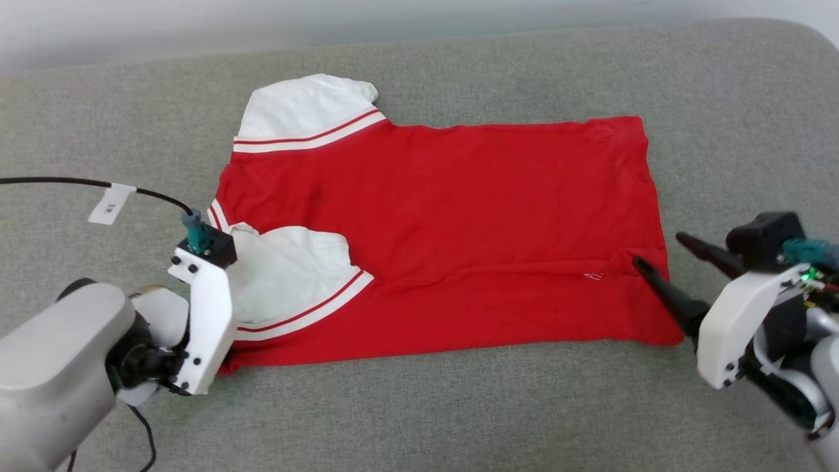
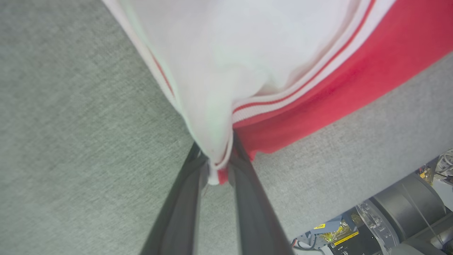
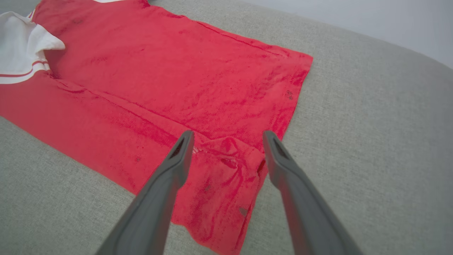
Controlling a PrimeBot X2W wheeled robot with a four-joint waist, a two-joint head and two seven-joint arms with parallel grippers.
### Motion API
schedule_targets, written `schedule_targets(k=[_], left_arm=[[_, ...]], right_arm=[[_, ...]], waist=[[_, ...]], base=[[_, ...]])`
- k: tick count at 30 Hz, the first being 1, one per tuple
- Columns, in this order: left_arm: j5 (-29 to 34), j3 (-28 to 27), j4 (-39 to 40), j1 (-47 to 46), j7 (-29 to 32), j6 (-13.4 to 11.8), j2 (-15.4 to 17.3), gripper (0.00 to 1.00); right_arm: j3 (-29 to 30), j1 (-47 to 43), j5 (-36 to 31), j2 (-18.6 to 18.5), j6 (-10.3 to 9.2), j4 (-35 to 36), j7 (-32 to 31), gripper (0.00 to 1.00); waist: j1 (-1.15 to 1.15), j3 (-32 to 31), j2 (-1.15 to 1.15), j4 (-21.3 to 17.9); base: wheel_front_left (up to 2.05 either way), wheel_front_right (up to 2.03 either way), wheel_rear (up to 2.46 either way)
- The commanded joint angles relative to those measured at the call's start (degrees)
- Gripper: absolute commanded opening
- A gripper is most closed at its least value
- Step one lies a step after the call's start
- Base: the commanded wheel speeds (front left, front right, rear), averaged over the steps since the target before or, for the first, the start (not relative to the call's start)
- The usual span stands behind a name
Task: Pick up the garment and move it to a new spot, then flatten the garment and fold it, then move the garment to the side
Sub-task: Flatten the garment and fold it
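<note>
1. Where the grey fabric surface (image 1: 459, 406) spreads across the head view, the garment (image 1: 446, 216) lies about the centre: red body flat, collar end toward 9 o'clock, bottom hem toward 3 o'clock
2. Far sleeve (image 1: 305, 111): white, sticks out from the red body toward 11 o'clock, striped trim along its seam
3. Near sleeve (image 1: 288, 275): white, same trim, folded in over the red body at about 8 o'clock, puckered
4. A long crease runs through the nearer red panel from 9 toward 3 o'clock, roughly parallel to the near edge
5. Left gripper (image 2: 216, 166): in its own wrist view the two dark fingers are pinched together on a bunch of the garment's cloth, with white sleeve fabric and a scrap of red edge caught between them. The cloth fans away from the tips toward 12 o'clock. In the head view its white wrist housing sits at 8 o'clock over the shirt's near collar-end corner, fingers hidden beneath
6. Right gripper (image 1: 657, 249): at 4 o'clock in the head view, fingers spread apart, pointing toward 10 o'clock. In its wrist view the tips straddle a rumpled patch at the near hem corner; contact with the cloth cannot be told
7. Black cable (image 1: 65, 181) with a white tag (image 1: 111, 203) comes in from 9 o'clock to the left wrist
</note>
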State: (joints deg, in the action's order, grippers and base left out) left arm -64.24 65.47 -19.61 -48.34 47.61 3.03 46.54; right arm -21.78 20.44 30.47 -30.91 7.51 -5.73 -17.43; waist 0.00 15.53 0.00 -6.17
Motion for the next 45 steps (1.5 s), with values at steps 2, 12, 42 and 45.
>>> schedule_targets(k=[2,12,42,45], left_arm=[[-0.07,1.14,-0.72,2.07,-0.43,0.72,-1.1,0.0],[1.15,0.15,3.84,-1.78,-1.76,2.54,0.33,0.0],[3.34,0.58,9.39,-1.83,-3.43,1.52,1.64,0.0],[2.92,0.21,9.15,-0.92,-4.64,1.38,2.06,0.0]], right_arm=[[-0.2,2.46,0.85,-1.71,-0.05,0.08,-0.57,1.0],[-7.47,10.0,6.25,-14.13,-0.05,4.36,-15.49,1.0],[-22.56,11.88,15.66,-3.61,0.05,-16.27,-26.01,0.0],[-22.58,13.42,16.28,-6.14,0.03,-15.85,-23.16,0.0]], waist=[[0.0,-0.94,0.0,0.49],[0.0,-2.85,0.0,2.01],[0.0,1.56,0.0,3.5],[0.0,0.09,0.0,3.1]], base=[[0.0,0.0,0.0],[0.0,0.0,0.0],[0.0,0.0,0.0],[0.0,0.0,0.0]])
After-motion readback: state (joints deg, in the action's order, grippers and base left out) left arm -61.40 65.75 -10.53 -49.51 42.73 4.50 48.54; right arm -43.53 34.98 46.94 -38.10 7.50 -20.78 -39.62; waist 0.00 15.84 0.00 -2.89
